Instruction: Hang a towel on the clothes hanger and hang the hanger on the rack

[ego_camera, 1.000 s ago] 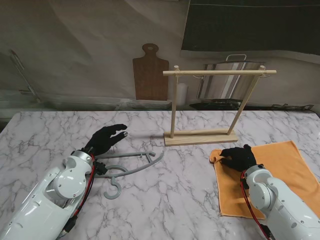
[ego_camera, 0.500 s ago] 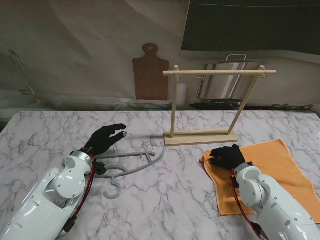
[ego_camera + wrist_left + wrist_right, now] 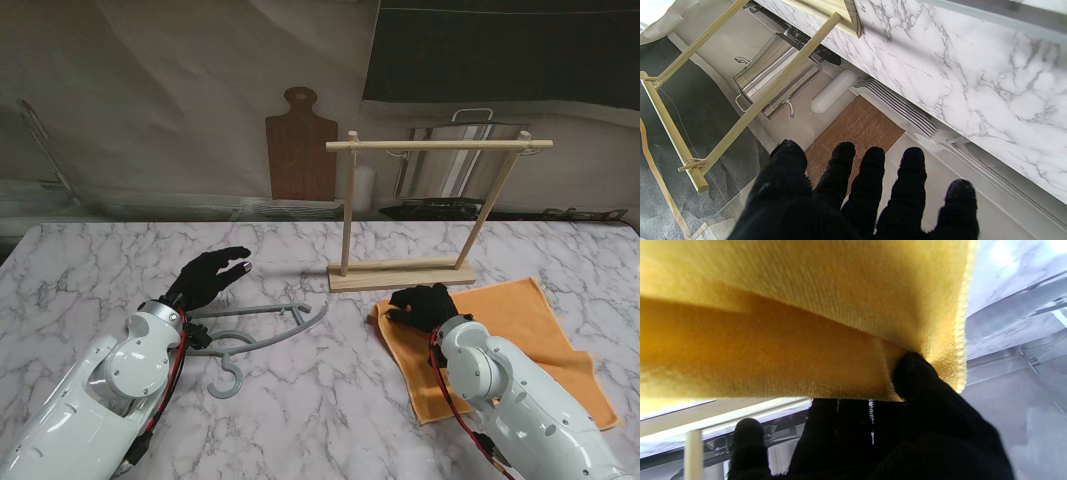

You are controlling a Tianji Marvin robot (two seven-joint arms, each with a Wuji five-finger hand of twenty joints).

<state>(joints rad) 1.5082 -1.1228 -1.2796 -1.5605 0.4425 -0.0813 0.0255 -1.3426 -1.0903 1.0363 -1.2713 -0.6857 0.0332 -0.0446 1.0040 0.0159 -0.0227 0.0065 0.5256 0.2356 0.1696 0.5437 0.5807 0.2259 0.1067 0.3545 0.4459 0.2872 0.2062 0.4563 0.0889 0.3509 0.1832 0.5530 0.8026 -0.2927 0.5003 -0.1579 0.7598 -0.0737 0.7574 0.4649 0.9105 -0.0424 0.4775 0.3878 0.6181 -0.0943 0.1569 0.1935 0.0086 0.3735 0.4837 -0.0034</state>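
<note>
the right hand [image 3: 422, 305] is pinched on the folded corner of the orange towel [image 3: 500, 345]; the wrist view shows a fingertip [image 3: 913, 373] tucked under the doubled edge, so the grip looks real but shallow. the rest of the cloth trails on the marble table [image 3: 330, 400] behind that hand, toward the robot's right. the grey hanger [image 3: 265, 330] lies well off to that hand's left, and the wooden rack [image 3: 430, 210] stands just beyond its fingers. the left hand [image 3: 210, 277] hovers spread and holding nothing, right over the hanger's far arm. to my eye the drag should stay low and slow so the corner doesn't slip, while the left hand pins the hanger.
</note>
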